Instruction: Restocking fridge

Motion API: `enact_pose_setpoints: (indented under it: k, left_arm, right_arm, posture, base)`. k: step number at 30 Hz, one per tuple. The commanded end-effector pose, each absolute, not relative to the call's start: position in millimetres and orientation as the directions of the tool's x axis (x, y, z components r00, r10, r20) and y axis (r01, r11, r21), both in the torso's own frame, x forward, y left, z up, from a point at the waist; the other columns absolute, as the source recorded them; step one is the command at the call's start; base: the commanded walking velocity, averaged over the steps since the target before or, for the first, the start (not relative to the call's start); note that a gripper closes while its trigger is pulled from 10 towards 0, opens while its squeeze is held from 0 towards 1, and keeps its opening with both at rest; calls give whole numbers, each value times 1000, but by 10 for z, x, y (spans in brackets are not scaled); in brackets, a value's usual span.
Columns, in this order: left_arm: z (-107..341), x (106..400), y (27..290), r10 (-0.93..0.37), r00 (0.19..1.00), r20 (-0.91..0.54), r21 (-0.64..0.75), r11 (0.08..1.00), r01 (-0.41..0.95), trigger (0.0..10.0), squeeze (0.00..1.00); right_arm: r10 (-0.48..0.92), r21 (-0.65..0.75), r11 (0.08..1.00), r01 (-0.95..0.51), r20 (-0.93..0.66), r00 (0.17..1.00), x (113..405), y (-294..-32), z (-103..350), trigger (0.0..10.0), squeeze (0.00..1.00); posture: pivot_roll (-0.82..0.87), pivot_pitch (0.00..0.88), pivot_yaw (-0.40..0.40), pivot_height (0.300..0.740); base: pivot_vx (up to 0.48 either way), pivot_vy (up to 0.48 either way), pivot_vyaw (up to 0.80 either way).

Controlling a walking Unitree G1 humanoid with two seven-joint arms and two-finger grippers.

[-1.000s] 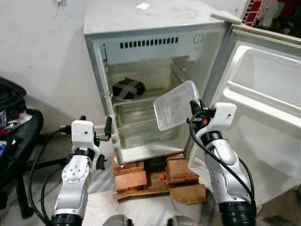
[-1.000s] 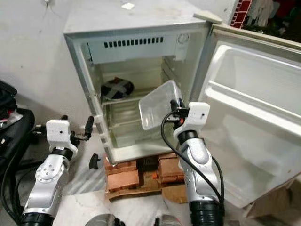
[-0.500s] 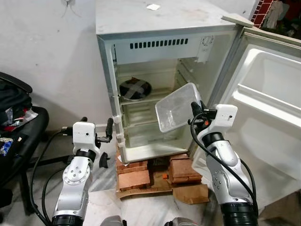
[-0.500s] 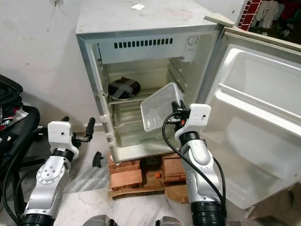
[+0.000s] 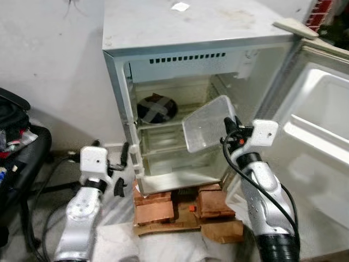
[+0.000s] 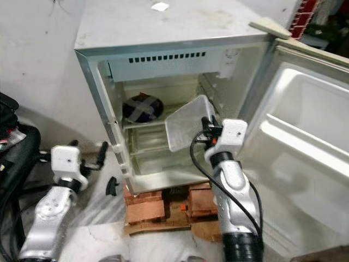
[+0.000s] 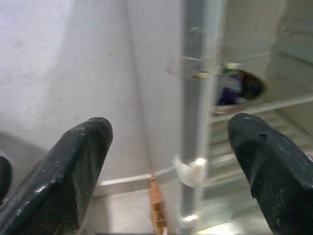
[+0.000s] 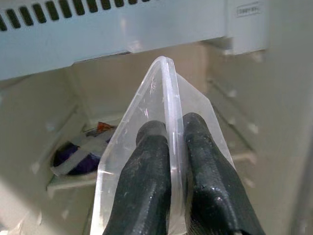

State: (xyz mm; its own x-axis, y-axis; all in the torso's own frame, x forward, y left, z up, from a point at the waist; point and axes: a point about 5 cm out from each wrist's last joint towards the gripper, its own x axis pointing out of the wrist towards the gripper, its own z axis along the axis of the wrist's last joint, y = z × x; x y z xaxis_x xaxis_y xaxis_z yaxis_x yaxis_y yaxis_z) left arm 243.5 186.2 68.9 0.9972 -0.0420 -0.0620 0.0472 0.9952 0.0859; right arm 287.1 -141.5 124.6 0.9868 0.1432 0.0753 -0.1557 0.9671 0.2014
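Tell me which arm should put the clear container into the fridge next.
The right. Its pincer is already clamped on the rim of the clear container, held up in front of the open fridge shelves. The left pincer is open and empty, low beside the fridge's outer edge.

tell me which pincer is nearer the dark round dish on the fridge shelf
Right. The right pincer, gripping a clear plastic container, is at the fridge opening, level with the dish. The left pincer sits lower, outside the fridge's left edge.
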Motion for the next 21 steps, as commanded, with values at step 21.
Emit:
enact_pose_setpoints:
  k: [21]
  left_arm:
    - [670,2066,1907,-13,992,-124,86,996,24,10000,0]
  right_arm:
    - [143,197,969,-150,47,989,2949,-1487,1206,10000,0]
  posture:
    - [62,76,-46,740]
  base:
    - [41,0,0]
